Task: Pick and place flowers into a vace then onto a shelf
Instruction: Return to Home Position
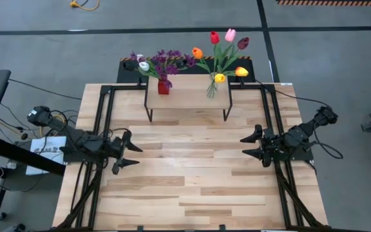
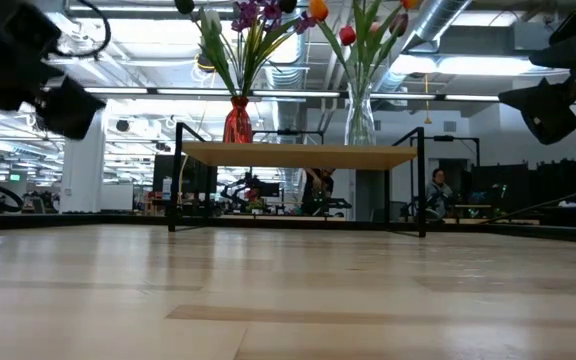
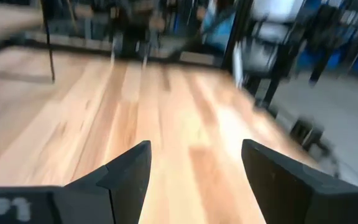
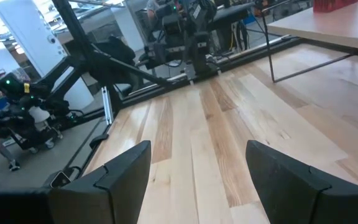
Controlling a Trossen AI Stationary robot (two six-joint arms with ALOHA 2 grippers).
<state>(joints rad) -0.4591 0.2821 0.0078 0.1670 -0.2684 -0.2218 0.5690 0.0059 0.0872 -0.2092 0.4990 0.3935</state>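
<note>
Flowers [image 1: 214,37] are being displayed on the shelf [image 1: 187,98] at 12 o'clock, the left gripper [image 1: 136,156] and right gripper [image 1: 244,146] being held agape.

Light plank tabletop [image 1: 192,193], boards in mixed pale tones. Grey floor [image 1: 44,45] around it, crossed by dark lines. Yellow cable [image 1: 84,5] on floor at far edge; striped hazard strip [image 1: 327,2] far right. White printed sheet [image 1: 44,148] beside table's left side. Low view: 1 seated person [image 2: 436,188] in room behind, ceiling duct [image 2: 448,20] overhead.
</note>
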